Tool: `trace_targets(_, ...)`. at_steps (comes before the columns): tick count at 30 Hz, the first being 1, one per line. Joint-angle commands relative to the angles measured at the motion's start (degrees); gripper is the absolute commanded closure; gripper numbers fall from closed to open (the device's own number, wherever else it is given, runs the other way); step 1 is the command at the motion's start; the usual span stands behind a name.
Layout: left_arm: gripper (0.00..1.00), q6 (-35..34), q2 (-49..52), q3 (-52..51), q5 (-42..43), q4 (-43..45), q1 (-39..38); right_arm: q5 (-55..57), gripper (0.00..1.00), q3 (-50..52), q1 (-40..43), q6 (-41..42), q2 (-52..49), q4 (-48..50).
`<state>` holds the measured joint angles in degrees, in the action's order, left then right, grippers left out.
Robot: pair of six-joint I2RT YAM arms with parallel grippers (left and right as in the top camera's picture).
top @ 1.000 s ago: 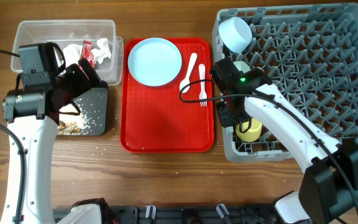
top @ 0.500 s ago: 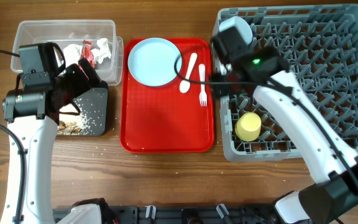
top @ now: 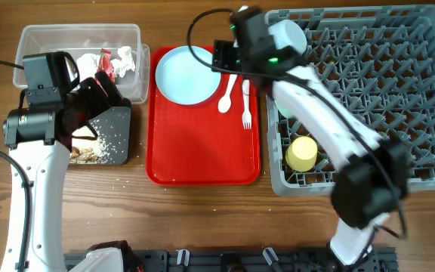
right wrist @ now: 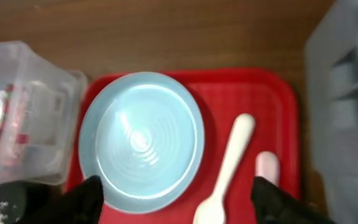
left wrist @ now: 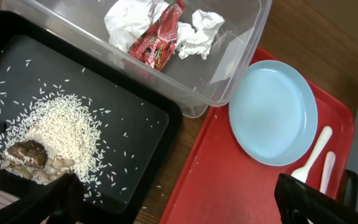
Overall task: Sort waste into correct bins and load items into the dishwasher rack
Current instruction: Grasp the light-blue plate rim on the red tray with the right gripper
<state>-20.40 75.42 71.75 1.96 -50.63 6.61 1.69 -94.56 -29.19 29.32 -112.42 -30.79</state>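
My right gripper (right wrist: 185, 205) (top: 222, 56) hangs open over the far end of the red tray, above the light blue plate (right wrist: 142, 140) (top: 188, 74), with nothing between its fingers. The white spoon (right wrist: 225, 168) (top: 227, 94) and fork (top: 245, 106) lie beside the plate. A yellow cup (top: 303, 153) lies in the grey dishwasher rack (top: 399, 91), and a pale blue bowl (top: 287, 38) sits at its far left corner. My left gripper (left wrist: 188, 205) is open and empty over the black tray (left wrist: 135, 118), which holds rice and brown scraps (left wrist: 27, 155). The clear tub (left wrist: 241, 62) holds the red wrapper (left wrist: 160, 37) and white tissue (left wrist: 126, 18).
The red serving tray (top: 202, 143) lies between the bins and the rack. My right arm stretches from the near right across the rack's left side. Bare wooden table runs along the near edge.
My right gripper has opened and left the yellow cup in the rack. That arm has swung away and left to the red tray's far end. The left arm has not moved.
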Motion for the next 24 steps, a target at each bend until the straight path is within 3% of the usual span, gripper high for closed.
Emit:
trace_targets(1, 0.00, 0.31, 0.00, 0.66, -0.57, 0.17, 0.42, -4.04, 0.34, 0.70, -0.90, 8.76, -7.78, 3.02)
trace_targets(5, 0.00, 0.31, 0.00, 0.66, -0.55, 0.17, 0.42, -9.35, 0.35, 0.70, -0.92, 10.43, -13.16, 7.85)
trace_targets(11, 0.00, 0.31, 0.00, 0.66, -0.55, 0.17, 0.42, -9.29, 0.41, 0.70, -0.96, 12.74, -17.16, 7.74)
trace_targets(24, 0.00, 0.31, 0.00, 0.66, -0.55, 0.17, 0.42, -9.53, 0.96, 0.74, -0.96, 14.60, -19.82, 7.17)
